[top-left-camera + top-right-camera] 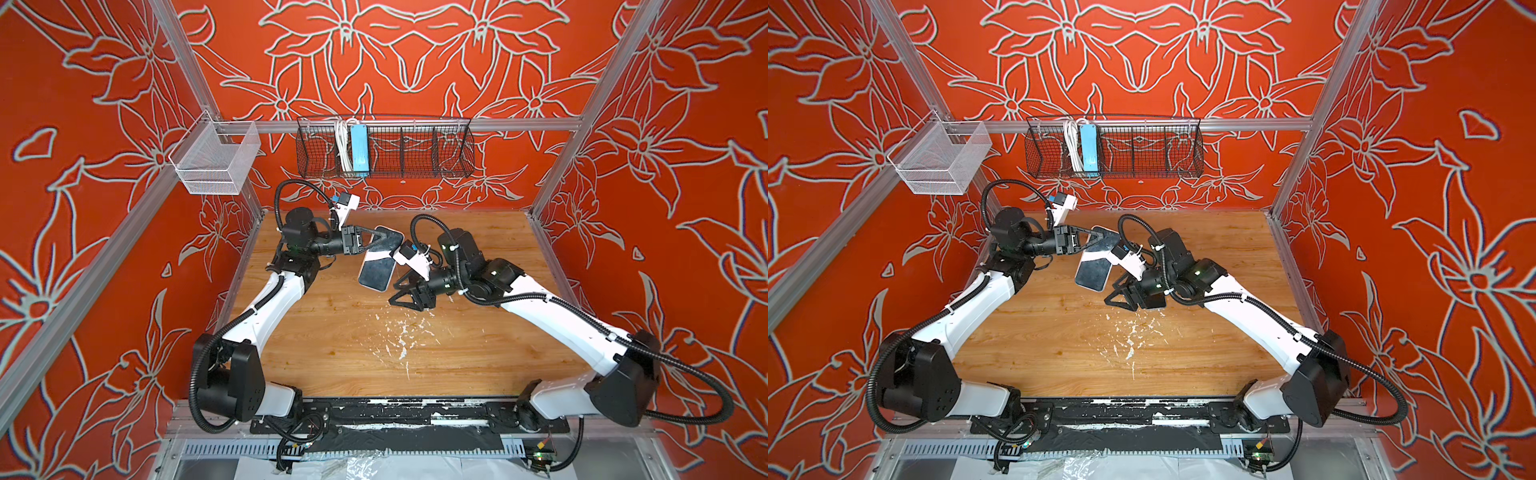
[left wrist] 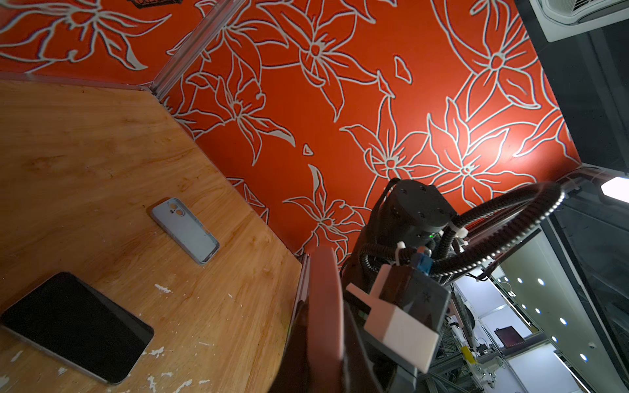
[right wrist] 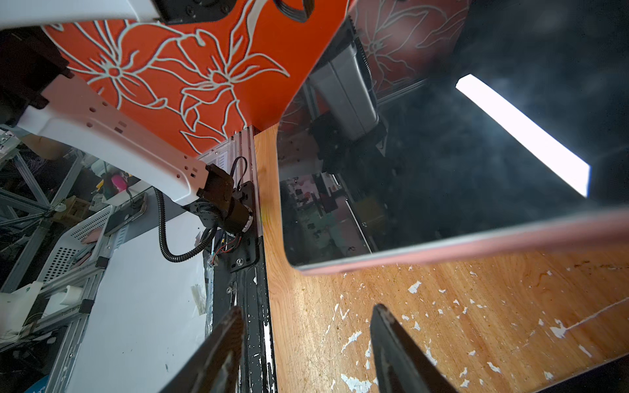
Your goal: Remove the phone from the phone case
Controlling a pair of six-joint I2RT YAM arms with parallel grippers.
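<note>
Your left gripper clamps the phone; the phone case lies empty, apart; right gripper gapes idle; extraction looks done.

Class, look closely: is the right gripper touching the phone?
Apart. The right wrist view shows the right gripper open, its fingertips short of the phone and its pink edge, with bare wooden table between them.

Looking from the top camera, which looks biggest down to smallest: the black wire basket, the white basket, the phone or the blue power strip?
1. black wire basket
2. white basket
3. phone, but it is held up nearer the camera
4. blue power strip
</note>
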